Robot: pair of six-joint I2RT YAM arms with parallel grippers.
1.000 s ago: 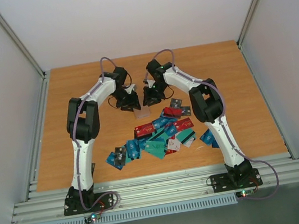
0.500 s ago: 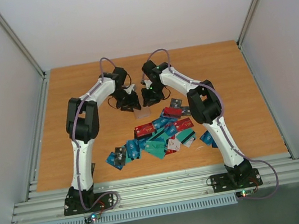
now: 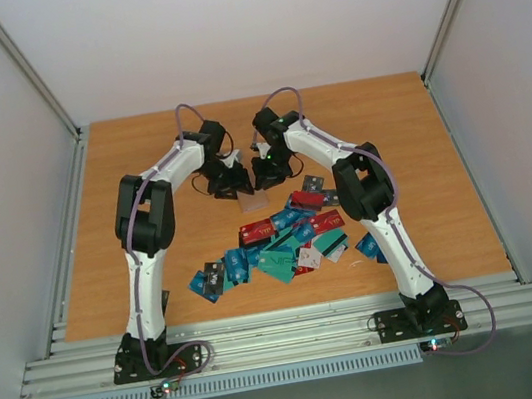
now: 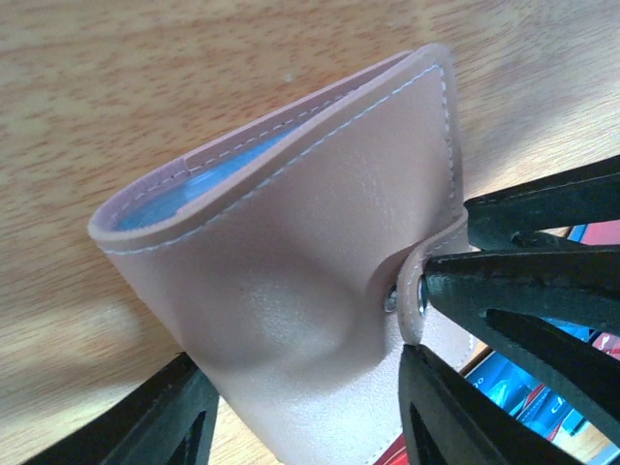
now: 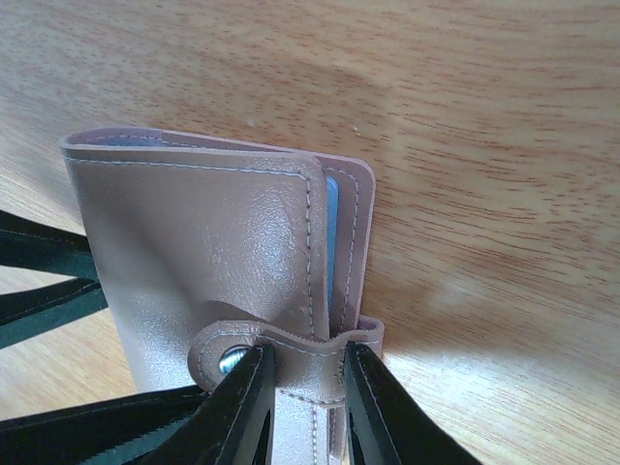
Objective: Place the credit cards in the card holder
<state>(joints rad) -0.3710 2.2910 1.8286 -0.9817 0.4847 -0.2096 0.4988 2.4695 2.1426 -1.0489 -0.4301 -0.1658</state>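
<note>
The card holder (image 4: 291, 223) is a tan-brown folded wallet with a blue lining showing at its open edge. It is held just above the table, between my two grippers at the back middle (image 3: 253, 201). My left gripper (image 4: 300, 387) is part open around the holder's body, one finger on each side. My right gripper (image 5: 302, 373) is shut on the holder's snap strap (image 5: 291, 339), next to the metal snap. In the top view the left gripper (image 3: 236, 184) and right gripper (image 3: 262, 175) almost touch. The credit cards (image 3: 282, 237) lie in a loose pile nearer the arm bases.
The pile of red, blue, teal, black and white cards spreads from left (image 3: 203, 282) to right (image 3: 369, 244). Some cards (image 3: 317, 186) lie close under the right arm. Bare wooden table (image 3: 140, 169) surrounds the grippers. White walls enclose the table on three sides.
The right gripper has turned a little and closed in on the holder. The left arm has barely moved.
</note>
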